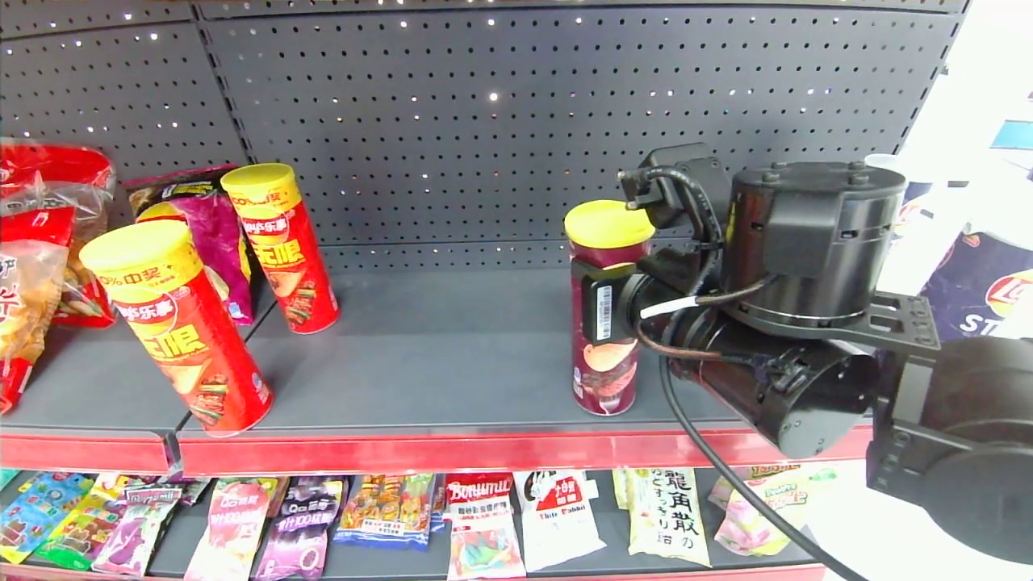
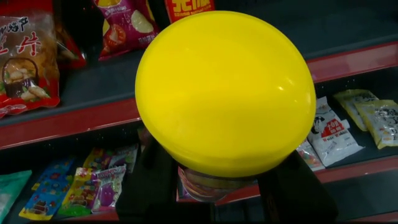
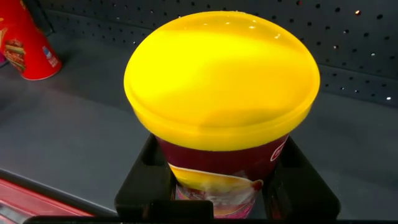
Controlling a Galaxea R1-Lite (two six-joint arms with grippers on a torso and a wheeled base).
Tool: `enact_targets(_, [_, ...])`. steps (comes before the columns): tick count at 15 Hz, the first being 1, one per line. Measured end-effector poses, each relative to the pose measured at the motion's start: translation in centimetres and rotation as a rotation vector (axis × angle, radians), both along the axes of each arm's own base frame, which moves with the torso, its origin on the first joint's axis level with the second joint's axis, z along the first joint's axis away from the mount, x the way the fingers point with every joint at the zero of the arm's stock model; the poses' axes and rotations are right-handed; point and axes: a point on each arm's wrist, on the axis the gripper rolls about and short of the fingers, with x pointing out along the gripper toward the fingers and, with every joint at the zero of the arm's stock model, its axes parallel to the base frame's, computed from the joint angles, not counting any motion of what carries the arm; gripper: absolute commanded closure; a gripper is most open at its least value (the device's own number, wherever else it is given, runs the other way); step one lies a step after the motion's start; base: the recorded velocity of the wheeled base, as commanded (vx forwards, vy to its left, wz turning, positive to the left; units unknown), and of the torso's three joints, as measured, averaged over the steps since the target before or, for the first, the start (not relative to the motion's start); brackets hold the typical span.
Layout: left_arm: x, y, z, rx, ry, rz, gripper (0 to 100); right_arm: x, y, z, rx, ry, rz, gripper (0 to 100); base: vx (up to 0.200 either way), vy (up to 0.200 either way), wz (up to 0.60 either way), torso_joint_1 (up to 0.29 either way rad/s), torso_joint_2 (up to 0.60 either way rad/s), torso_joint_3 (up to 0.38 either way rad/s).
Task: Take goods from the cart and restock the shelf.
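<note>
Right claw (image 1: 609, 311) clenched on maroon can (image 1: 605, 371), upright near shelf (image 1: 452, 347) front edge | left claw (image 2: 217, 199) grips second can (image 2: 224, 93) before the shelf | risk: a sideways drag on release could tip the tall can over that edge.

A shop aisle is shown. A dark shelf (image 1: 452, 355) is backed by perforated pegboard (image 1: 516, 121) and edged along its near side with a red front rail (image 1: 452, 452). Red crisp cans (image 1: 179, 323) with yellow lids are stood at the left beside bagged snacks (image 1: 40, 242). Packets of sweets (image 1: 484, 524) are laid out in a row on the lower shelf (image 1: 615, 557).
</note>
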Motion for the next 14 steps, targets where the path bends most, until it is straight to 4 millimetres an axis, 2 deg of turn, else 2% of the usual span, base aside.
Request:
enact_targets(9, [0.1, 0.0, -0.3, 0.001, 0.011, 0.001, 100, 0.3, 0.4, -0.4, 0.017, -0.004, -0.019, 100, 0.000, 0.000, 0.00, 0.000, 0.00, 0.000])
enact_targets(14, [0.1, 0.0, -0.4, 0.000, 0.014, 0.000, 100, 0.5, 1.1, -0.4, 0.052, -0.055, -0.110, 100, 0.000, 0.000, 0.00, 0.000, 0.00, 0.000])
